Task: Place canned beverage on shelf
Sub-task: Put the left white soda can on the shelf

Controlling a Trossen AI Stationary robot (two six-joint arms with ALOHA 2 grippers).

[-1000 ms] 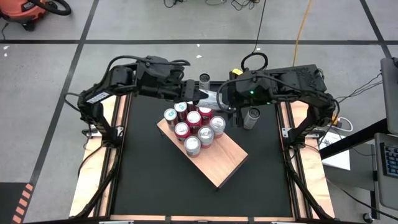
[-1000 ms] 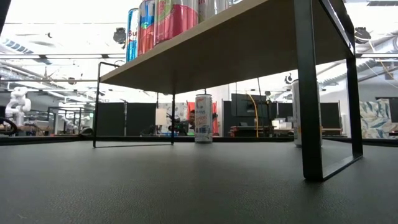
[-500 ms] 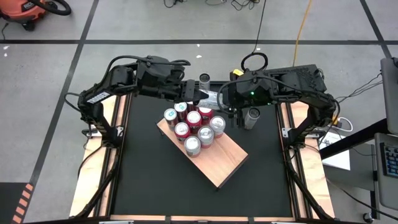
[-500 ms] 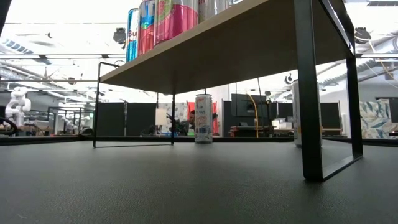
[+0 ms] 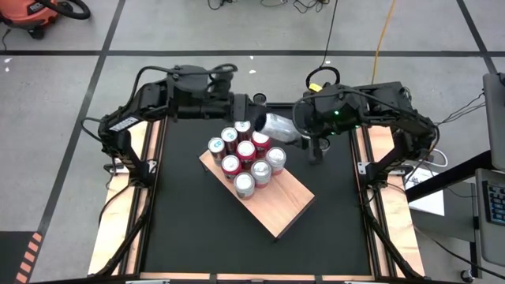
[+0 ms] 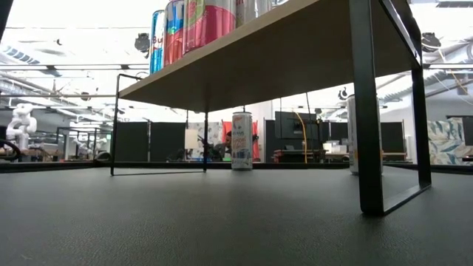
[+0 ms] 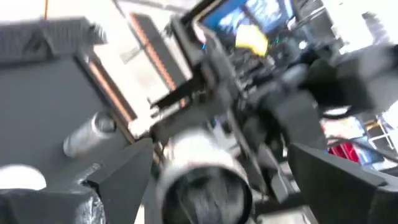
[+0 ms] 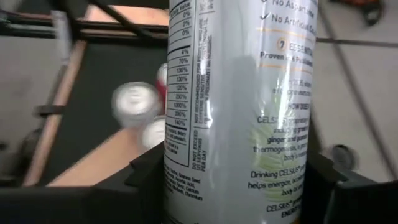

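High view: right gripper [image 5: 290,131] fingers clamp silver Celsius can [image 5: 278,127] sideways, drawing it right, away from cluster at shelf [image 5: 276,207] 11 o'clock end; left gripper [image 5: 251,115] fingers wide, apart, just beside can.

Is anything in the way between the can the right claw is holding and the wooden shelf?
Yes, the standing cans at the far end. The right claw holds the silver can tipped sideways, over the far end of the shelf. That end is crowded with standing cans, but the near half of the board is bare.
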